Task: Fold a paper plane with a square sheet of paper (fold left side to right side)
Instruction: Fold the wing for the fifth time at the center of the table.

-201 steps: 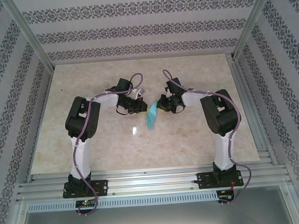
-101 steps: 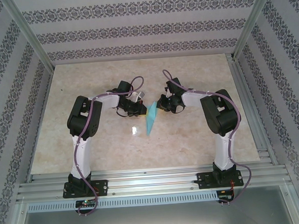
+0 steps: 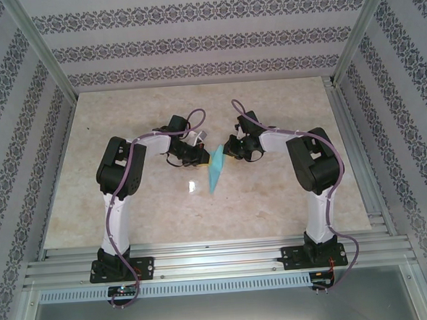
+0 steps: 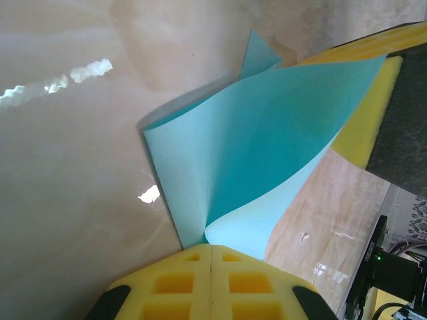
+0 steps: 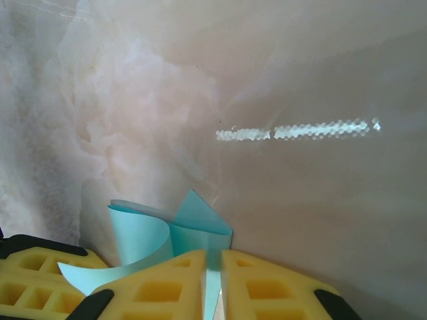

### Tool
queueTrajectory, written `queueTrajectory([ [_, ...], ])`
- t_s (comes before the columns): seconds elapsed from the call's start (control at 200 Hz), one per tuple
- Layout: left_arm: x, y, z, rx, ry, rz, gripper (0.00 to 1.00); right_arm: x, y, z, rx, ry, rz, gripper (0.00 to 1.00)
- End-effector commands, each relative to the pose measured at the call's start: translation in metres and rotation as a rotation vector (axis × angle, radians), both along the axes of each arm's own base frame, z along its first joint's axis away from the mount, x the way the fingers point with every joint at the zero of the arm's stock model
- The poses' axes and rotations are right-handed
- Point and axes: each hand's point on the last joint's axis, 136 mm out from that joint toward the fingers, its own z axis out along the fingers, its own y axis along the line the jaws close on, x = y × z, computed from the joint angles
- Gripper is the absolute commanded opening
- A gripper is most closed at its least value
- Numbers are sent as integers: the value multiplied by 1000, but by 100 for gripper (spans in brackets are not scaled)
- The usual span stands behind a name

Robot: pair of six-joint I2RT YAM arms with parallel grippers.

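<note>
Square sheet of paper (image 3: pixel 215 173) held mid-fold over worktop (image 3: pixel 274 200).
Left pincer (image 4: pixel 211 248) clamped on it; right pincer (image 5: pixel 213 255) barely parted, hold unclear. Flattening required next.

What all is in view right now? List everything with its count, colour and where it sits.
paper sheet: one, light blue, partly folded, mid-table between the two grippers
table: one, beige marble pattern, under the arms
walls: three, grey-and-white patterned wallpaper, around the table
metal frame: one, silver, along the table's near edge
left arm: one, white and black with a purple cable, left base
right arm: one, same colours, right base
left gripper: one, yellow fingers, shut on the paper sheet
right gripper: one, yellow fingers, slightly open at the paper sheet
</note>
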Motion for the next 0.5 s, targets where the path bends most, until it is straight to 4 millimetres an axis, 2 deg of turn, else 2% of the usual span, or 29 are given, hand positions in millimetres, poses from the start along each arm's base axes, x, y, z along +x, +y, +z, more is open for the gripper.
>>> queueTrajectory([
  [0.0, -9, -2, -22, 56, 8, -38, 0, -5, -4, 23, -42, -41, 22, 19],
  [0.095, -10, 1, -26, 76, 12, -37, 0, -12, -6, 41, -46, -75, 34, 19],
  [0.22, -9, 3, -27, 92, 7, -33, 0, -31, 13, 47, -3, -88, 66, 19],
  [0.37, -9, 2, -28, 96, 8, -39, 0, -47, 44, 38, 46, -69, 94, 17],
  [0.495, -10, 2, -27, 98, 5, -42, 0, -46, 49, 22, 32, -43, 82, 16],
])
